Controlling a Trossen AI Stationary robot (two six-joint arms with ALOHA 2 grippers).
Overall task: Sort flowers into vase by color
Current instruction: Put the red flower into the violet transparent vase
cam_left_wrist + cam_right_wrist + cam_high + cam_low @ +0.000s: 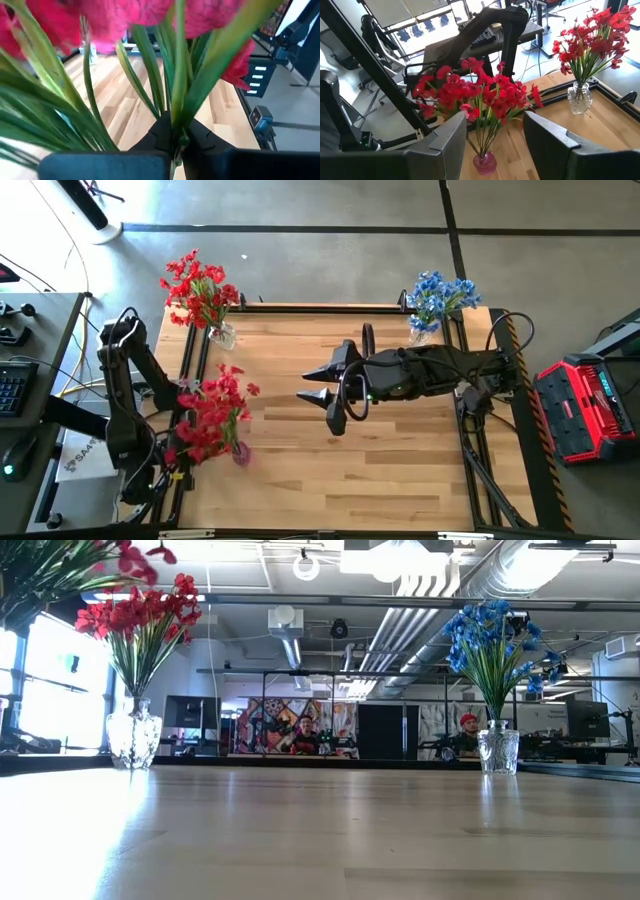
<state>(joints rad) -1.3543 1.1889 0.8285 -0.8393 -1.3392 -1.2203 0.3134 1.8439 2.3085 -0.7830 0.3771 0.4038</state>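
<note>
The table point(400, 470) lies bare around the right gripper point(322, 398), whose fingers are partly open with nothing between them over the middle boards. Ahead of those fingers, by the table's left edge, the left gripper point(176, 145) has its fingers pinched on the green stems of a red bunch point(212, 418). More red flowers point(198, 290) and the blue flowers point(438, 296) stand in glass vases at the far corners, slim-stemmed with small clustered blooms.

Right hand point(495, 145) open, facing red flowers.
Left hand point(484, 162) grips a red bunch point(480, 95); a vase point(580, 97) of red flowers stands by the table point(615, 125) edge.
</note>
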